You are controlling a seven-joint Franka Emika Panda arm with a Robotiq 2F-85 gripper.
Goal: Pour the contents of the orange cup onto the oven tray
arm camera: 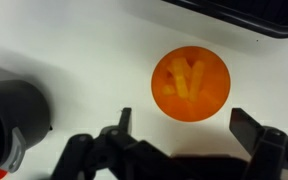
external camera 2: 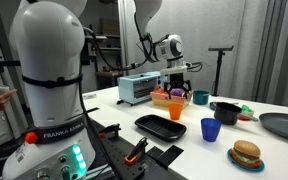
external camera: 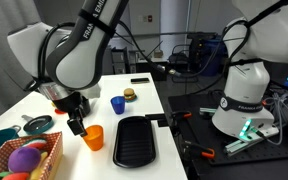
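The orange cup (external camera: 93, 137) stands upright on the white table beside the black ridged oven tray (external camera: 135, 140). In the wrist view I look straight down into the cup (arm camera: 190, 83) and see several yellow stick pieces (arm camera: 189, 80) inside. My gripper (arm camera: 184, 128) is open and empty, its two fingers spread just short of the cup. In an exterior view the gripper (external camera: 76, 125) hangs just above and beside the cup. The cup (external camera 2: 175, 107) and the tray (external camera 2: 160, 127) also show in the other exterior view, with the gripper (external camera 2: 176, 91) over the cup. The tray's edge (arm camera: 246, 17) shows at the top of the wrist view.
A blue cup (external camera: 117, 104) and a toy burger (external camera: 130, 95) stand behind the tray. A basket of colourful toys (external camera: 24, 158) and a dark pan (external camera: 38, 124) sit near the cup. A toaster oven (external camera 2: 139, 88) stands at the table's back.
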